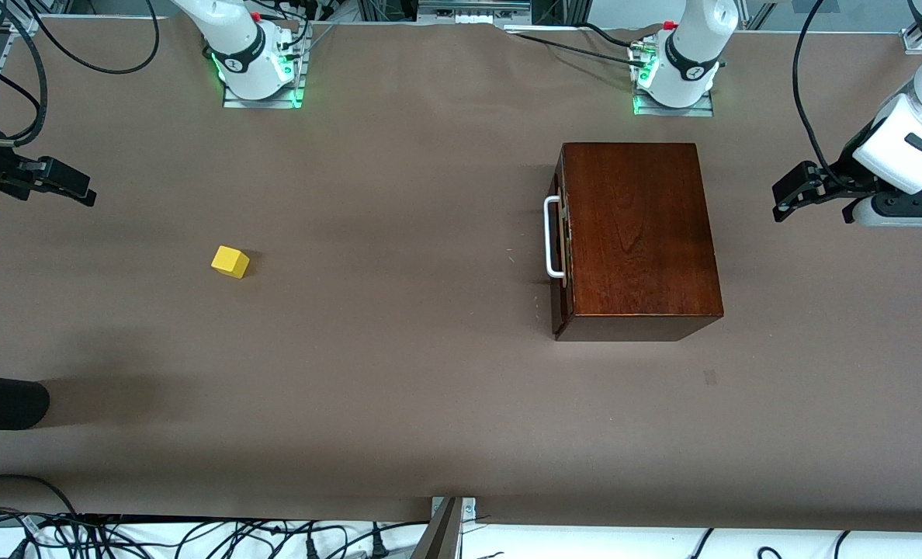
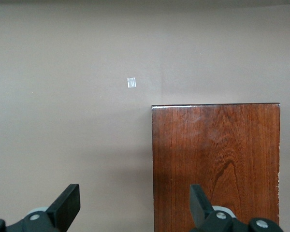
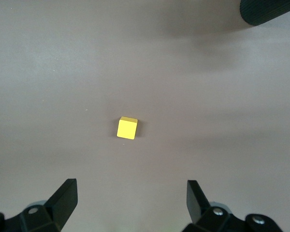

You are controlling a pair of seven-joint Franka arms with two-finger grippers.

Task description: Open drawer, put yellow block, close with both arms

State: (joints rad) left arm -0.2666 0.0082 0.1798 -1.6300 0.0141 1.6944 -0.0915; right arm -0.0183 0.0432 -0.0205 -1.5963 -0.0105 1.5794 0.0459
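The dark reddish-brown wooden box (image 1: 638, 233) stands toward the left arm's end of the table. Its drawer (image 1: 559, 248) is shut, with the white loop handle (image 1: 552, 237) facing the right arm's end. The yellow block (image 1: 230, 262) lies alone on the table toward the right arm's end. My left gripper (image 1: 781, 200) is open and empty, in the air beside the box; in the left wrist view (image 2: 134, 200) its fingers straddle the box's left edge (image 2: 215, 164). My right gripper (image 1: 84, 190) is open and empty, above the table; the right wrist view (image 3: 132, 195) shows the block (image 3: 127, 128) ahead of it.
A black cylindrical object (image 1: 3, 401) juts in at the right arm's end, nearer the front camera than the block; it also shows in the right wrist view (image 3: 270, 9). A small pale mark (image 2: 131, 82) is on the brown table cover (image 1: 399, 310). Cables (image 1: 197, 536) run along the near edge.
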